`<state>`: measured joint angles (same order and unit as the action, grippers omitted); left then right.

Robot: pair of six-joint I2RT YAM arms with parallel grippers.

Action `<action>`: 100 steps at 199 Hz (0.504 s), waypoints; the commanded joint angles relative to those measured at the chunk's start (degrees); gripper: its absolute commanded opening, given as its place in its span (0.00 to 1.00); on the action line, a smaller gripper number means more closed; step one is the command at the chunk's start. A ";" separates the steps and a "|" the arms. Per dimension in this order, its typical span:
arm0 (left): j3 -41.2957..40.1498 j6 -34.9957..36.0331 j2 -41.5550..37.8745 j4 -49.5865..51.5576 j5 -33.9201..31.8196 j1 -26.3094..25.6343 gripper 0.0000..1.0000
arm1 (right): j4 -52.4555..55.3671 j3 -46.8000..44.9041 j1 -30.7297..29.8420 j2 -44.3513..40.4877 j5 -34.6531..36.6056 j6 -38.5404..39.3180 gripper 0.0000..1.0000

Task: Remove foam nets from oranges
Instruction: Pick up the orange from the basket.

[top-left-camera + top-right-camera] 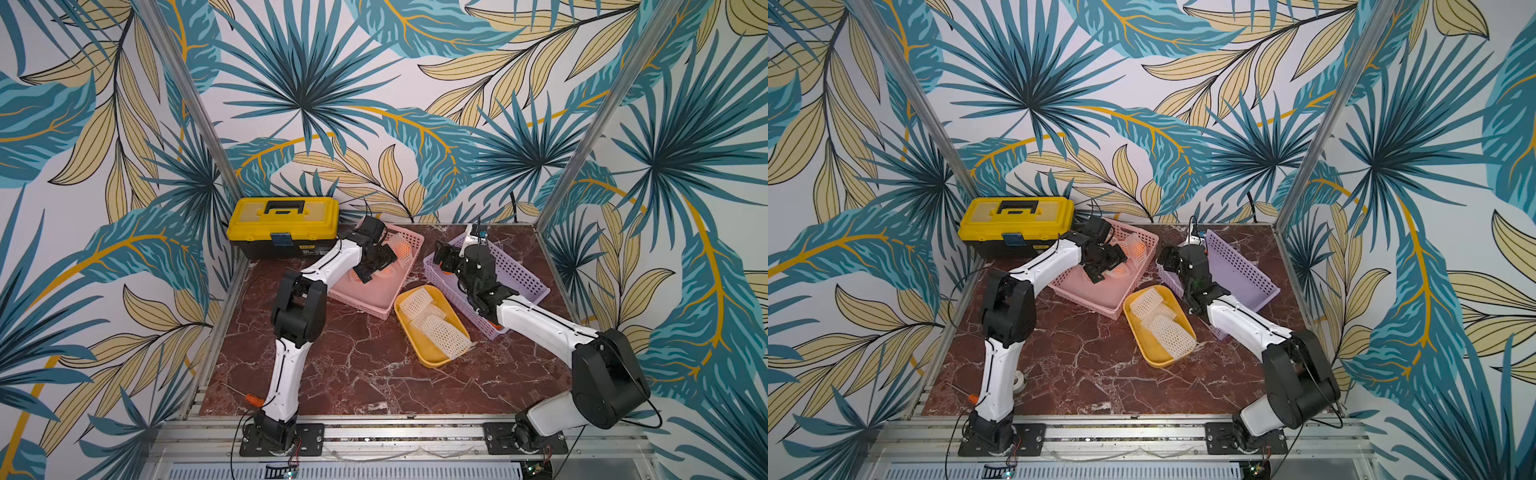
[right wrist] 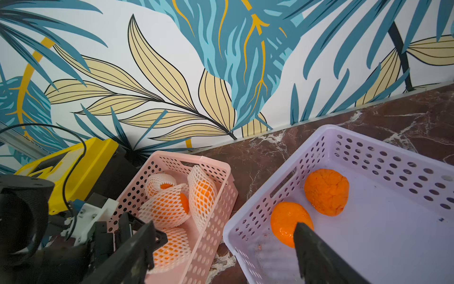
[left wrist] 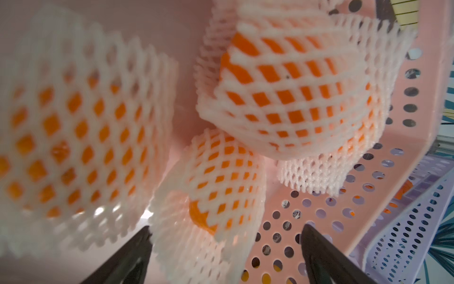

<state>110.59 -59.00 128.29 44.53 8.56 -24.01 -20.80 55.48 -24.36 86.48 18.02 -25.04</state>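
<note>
Nearest lies the bare front of a red marble table (image 1: 374,374). At mid-table a yellow tray (image 1: 422,353) holds a heap of empty foam nets (image 1: 436,326).

Beyond the tray to the left, a pink basket (image 1: 365,297) holds several netted oranges (image 3: 282,86). The left gripper (image 3: 226,227) hangs inside this basket, jaws spread wide and gripping nothing. One netted orange (image 3: 221,177) lies just past its fingertips, centred between them. Whether the net touches a finger cannot be told.

To the right, a purple basket (image 1: 521,276) holds several bare oranges (image 2: 326,191). The right gripper (image 2: 223,224) hovers over this basket, also spread and empty. One finger crosses in front of a bare orange (image 2: 285,221).

Farthest back, a yellow toolbox (image 1: 282,220) stands in the far left corner.
</note>
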 commanded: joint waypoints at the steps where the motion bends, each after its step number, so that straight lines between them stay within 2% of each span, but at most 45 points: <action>1: 3.18 -0.80 1.91 1.08 -1.25 -0.46 0.95 | -0.47 -0.64 0.06 -1.07 0.66 0.69 0.89; 52: 4.27 -2.08 3.60 1.61 -10.39 -0.99 0.87 | -0.75 -0.75 0.06 -1.09 0.92 0.60 0.89; 100: 8.85 -1.07 7.77 1.54 -7.40 -1.17 0.83 | -1.08 -0.82 0.04 -1.05 0.70 0.59 0.89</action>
<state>116.92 -60.66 133.67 45.69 1.13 -24.93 -20.88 55.48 -24.36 86.48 18.02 -25.02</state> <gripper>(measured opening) 0.841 0.890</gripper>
